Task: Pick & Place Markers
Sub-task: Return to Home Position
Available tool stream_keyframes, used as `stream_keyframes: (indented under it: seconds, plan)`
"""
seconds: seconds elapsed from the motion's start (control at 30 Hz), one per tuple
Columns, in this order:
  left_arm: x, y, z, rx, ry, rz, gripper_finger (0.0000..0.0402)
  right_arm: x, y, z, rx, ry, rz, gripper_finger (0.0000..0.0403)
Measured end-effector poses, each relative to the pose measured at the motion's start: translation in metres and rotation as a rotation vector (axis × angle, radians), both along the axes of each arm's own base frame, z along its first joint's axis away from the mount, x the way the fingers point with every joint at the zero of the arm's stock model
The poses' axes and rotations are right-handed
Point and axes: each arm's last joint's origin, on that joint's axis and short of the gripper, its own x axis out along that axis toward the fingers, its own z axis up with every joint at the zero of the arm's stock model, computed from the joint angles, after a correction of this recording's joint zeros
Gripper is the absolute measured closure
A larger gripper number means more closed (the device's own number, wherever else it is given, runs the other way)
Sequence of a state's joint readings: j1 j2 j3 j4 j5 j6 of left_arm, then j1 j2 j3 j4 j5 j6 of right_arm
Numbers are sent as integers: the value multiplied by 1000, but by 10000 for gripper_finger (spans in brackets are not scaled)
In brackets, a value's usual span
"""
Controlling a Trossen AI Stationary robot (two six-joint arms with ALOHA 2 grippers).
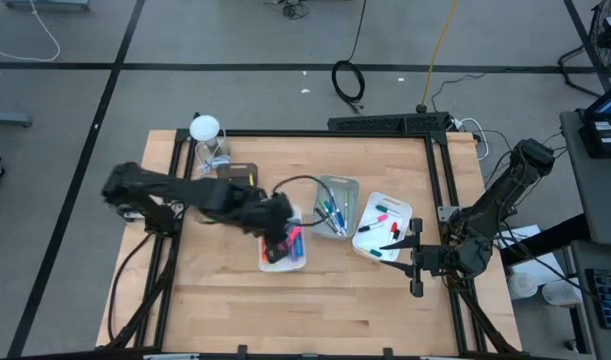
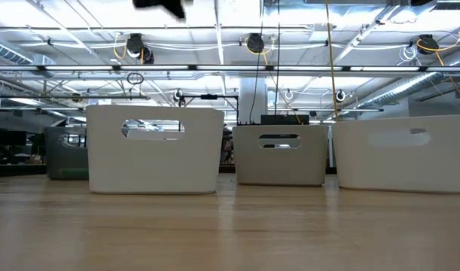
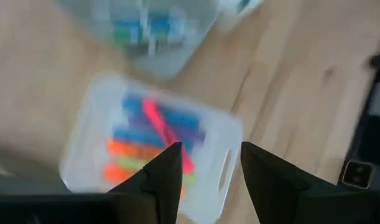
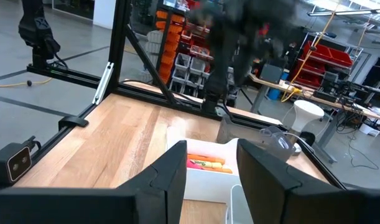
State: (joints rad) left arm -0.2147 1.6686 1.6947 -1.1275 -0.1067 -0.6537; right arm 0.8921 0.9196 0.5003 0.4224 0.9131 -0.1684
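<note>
Three trays stand in a row on the wooden table. The left white tray [image 1: 268, 262] holds orange, blue, pink and green markers [image 3: 153, 140]. In the grey middle tray [image 1: 337, 207] lie blue and green markers, and the right white tray [image 1: 382, 227] holds red, pink and green ones [image 4: 204, 163]. My left gripper [image 3: 208, 168] hangs open above the left white tray with nothing between its fingers. At the table's right side my right gripper [image 4: 211, 174] stays level and open beside the right white tray.
A clear cup with a white lid [image 1: 207, 140] and a dark box [image 1: 240, 172] stand at the table's far left. A black frame [image 1: 437, 170] borders the table. Bare wood [image 1: 315, 310] lies toward the near edge.
</note>
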Motion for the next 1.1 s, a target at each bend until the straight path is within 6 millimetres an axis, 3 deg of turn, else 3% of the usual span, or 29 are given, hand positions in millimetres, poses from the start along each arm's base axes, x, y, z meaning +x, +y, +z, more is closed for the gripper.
stream_keyframes:
  seconds: [0.13,0.27,0.37,0.53,0.67,0.77,0.9,1.1]
  plan:
    - [-38,-23,40,130,-179,-129,233,0,0,0,-1,1,0,275]
    - [-67,-49,54,332,-281,-240,233,0,0,0,5,3,-1,275]
    - [-74,-68,34,552,-277,-330,233,0,0,-1,-2,4,-1,275]
    - [-74,-77,-40,733,-164,-428,233,0,0,-1,-6,5,0,275]
    - [-69,-62,-99,704,-165,-436,233,0,0,-4,-7,25,-2,275]
    - [-70,-42,-122,530,-310,-503,233,-1,-1,-9,-22,64,-5,275]
    - [-87,-7,-139,344,-485,-593,233,-1,-1,-10,-16,71,-7,275]
    - [-138,40,-133,353,-707,-405,233,-4,-5,2,37,11,-4,275]
